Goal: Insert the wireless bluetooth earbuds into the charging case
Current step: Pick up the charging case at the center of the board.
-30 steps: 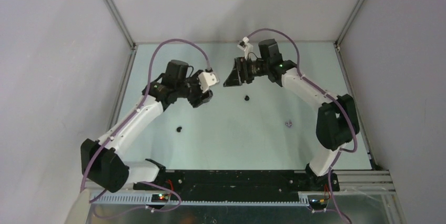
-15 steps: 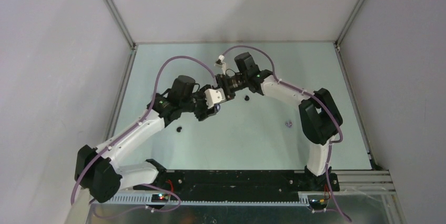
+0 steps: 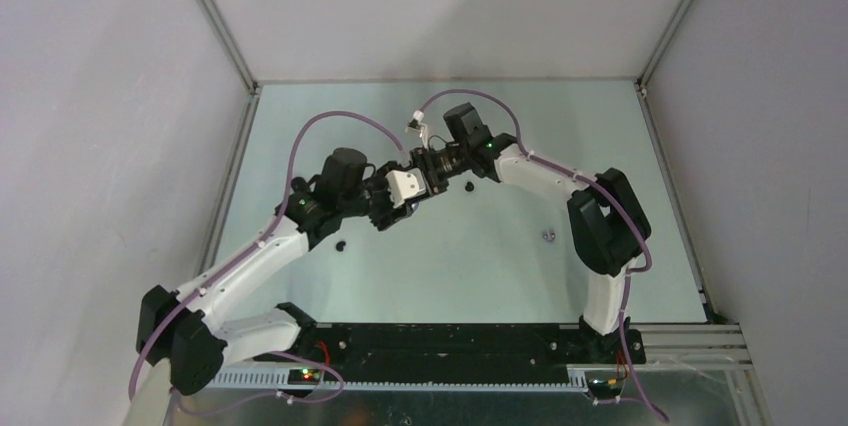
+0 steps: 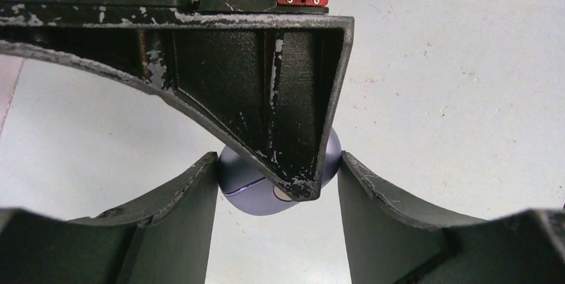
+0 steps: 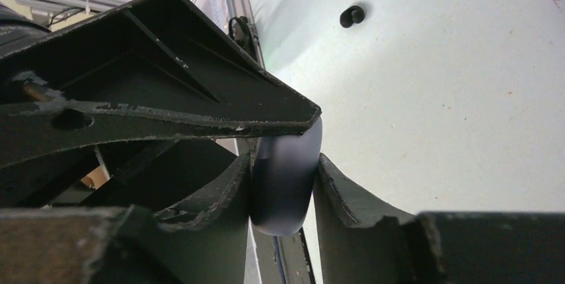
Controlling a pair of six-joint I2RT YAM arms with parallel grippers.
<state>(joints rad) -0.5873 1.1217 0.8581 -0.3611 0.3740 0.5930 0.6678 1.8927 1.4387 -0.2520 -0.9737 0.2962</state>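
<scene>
Left wrist, left pincer (image 4: pixel 278 165) holding lilac charging case (image 4: pixel 243 189), right pincer (image 5: pixel 283 164) gripping it too, contents hidden.

Three tiny buds on a flat, pale green table top (image 3: pixel 480 276).
One small shiny black bud (image 3: pixel 341 244) lies on the left part of the table. Another small black bud (image 3: pixel 468 186) lies near the middle, farther back. A tiny pale purple bud (image 3: pixel 547 236) lies to the right, well apart from both black ones. All three rest right on the bare top.
</scene>
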